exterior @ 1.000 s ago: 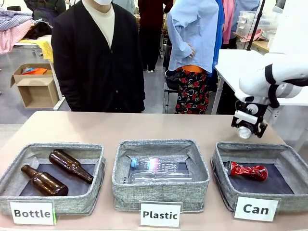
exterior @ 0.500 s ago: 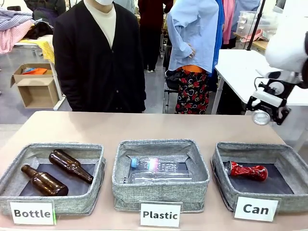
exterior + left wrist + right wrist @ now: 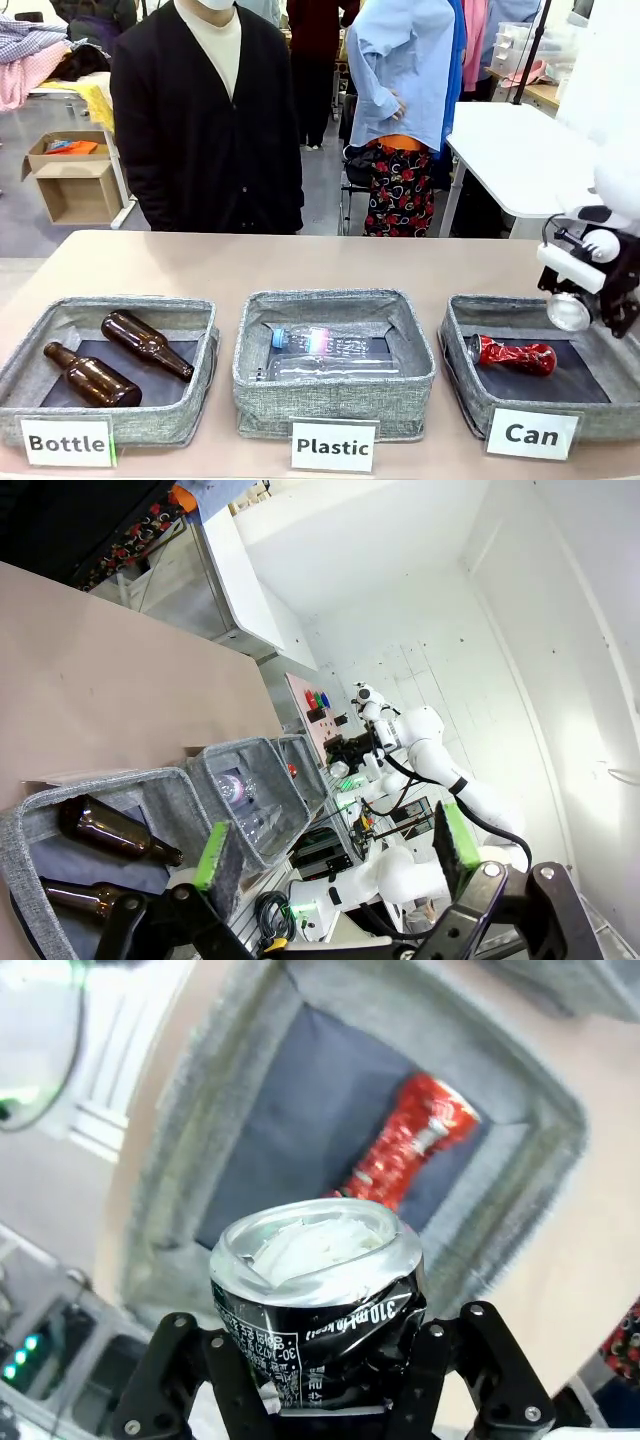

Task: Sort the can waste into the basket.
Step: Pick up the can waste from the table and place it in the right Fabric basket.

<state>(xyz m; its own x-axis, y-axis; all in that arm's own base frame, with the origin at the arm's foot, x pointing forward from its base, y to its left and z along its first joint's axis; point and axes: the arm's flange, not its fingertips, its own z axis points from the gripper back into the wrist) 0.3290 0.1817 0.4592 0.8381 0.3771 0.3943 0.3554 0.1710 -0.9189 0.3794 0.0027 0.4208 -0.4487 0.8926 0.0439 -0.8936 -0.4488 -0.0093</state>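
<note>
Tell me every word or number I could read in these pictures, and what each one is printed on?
"Bottle": white label on the left grey bin.
"Plastic": white label on the middle bin.
"Can": white label on the basket.
"310mL": side of the black can held in the right gripper; the smaller print beside it is too small to read.
Red can: print too blurred to read.

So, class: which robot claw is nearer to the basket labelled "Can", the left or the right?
Right. The right claw, holding the black can, hangs above the Can basket where the red can lies. The left claw is at the far end of the row, by the bottle basket.
</note>
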